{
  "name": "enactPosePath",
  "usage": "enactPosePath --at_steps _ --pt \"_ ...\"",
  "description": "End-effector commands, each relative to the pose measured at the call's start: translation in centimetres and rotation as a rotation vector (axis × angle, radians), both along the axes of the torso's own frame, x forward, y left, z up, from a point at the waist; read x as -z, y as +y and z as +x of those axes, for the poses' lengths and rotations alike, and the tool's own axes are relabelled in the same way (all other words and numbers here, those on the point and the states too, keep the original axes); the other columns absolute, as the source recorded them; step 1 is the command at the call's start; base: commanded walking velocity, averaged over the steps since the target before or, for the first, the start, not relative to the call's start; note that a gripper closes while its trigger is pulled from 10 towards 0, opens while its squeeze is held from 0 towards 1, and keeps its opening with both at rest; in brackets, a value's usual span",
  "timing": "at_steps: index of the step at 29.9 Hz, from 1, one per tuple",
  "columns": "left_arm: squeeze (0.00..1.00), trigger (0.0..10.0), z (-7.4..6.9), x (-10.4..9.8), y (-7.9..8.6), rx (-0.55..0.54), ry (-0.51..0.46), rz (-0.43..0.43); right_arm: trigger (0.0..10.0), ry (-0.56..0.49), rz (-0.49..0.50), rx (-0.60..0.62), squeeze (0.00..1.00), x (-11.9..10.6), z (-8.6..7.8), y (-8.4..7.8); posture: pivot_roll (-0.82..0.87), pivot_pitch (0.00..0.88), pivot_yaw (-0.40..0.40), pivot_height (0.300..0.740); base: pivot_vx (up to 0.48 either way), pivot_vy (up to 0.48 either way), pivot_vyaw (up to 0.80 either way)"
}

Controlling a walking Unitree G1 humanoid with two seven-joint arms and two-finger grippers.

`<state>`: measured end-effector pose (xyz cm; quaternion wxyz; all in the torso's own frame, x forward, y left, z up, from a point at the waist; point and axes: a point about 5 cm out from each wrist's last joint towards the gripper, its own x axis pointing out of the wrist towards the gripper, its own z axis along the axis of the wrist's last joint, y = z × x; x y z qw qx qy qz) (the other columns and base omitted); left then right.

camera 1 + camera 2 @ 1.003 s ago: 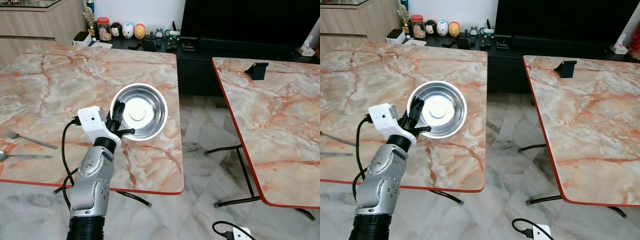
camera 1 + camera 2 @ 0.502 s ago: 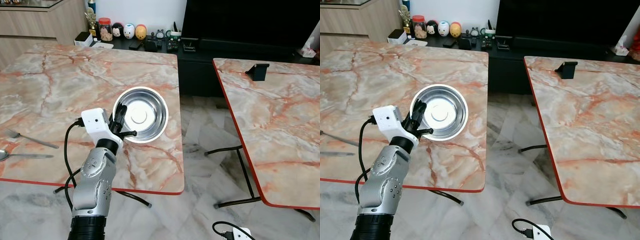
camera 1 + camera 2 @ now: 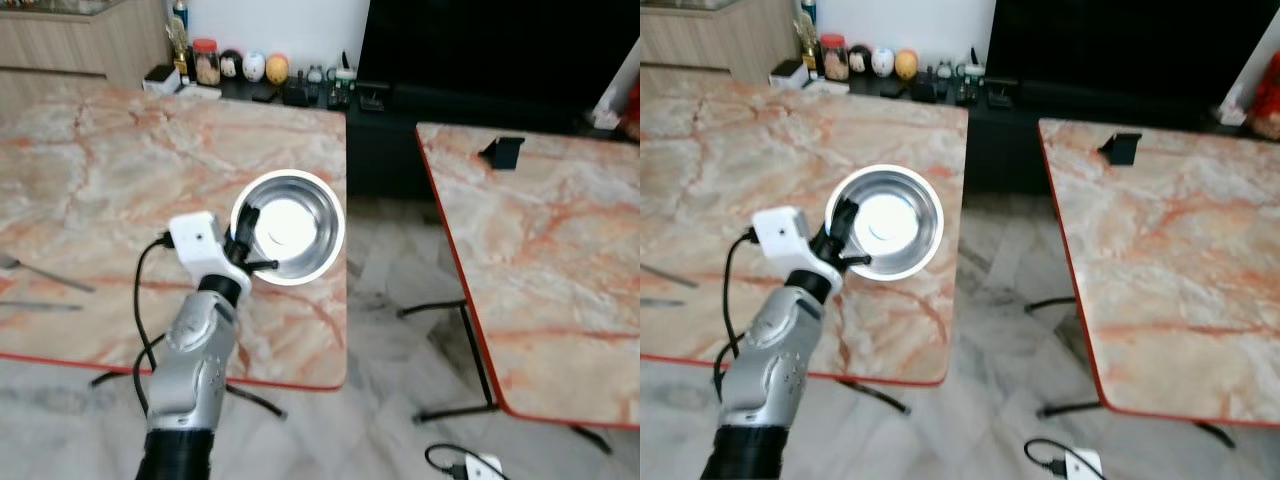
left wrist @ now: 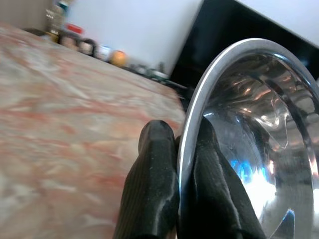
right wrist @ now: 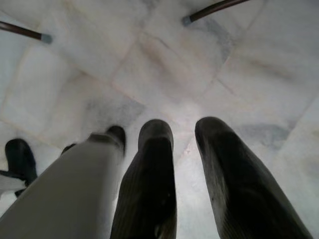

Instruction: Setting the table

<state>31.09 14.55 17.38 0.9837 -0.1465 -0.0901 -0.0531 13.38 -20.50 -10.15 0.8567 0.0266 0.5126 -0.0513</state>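
Left gripper (image 3: 243, 243) remains clamped on the steel bowl (image 3: 292, 227), fingers (image 4: 154, 164) pinching its rim; over the last second the bowl has shifted toward the surface's (image 3: 90, 170) right edge, apparently carried clear. Placement pending. Right gripper (image 5: 182, 164) hangs over the floor, fingers parted, empty.

Silver jointed left arm (image 3: 195, 365) rising from lower left, black cuff at bottom, white boxy wrist camera (image 3: 196, 240), looping black cable (image 3: 140, 300), ribbed black fingers (image 4: 152, 199).
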Motion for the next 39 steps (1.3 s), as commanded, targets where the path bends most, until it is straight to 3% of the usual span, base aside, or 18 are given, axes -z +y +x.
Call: enactPosePath --at_steps 1,39 --pt "0.00 10.0 0.18 -0.57 -1.28 0.040 -0.025 -0.004 10.0 0.004 -0.019 0.014 0.00 -0.07 -0.20 -0.82 0.15 0.000 -0.090 0.727 0.000 -0.334 0.00" --pt "0.00 10.0 0.33 -0.24 -1.77 0.076 -0.008 0.025 10.0 0.003 -0.015 0.013 0.00 -0.08 -0.16 -0.78 0.15 0.000 -0.087 0.727 0.000 -0.333 0.00"
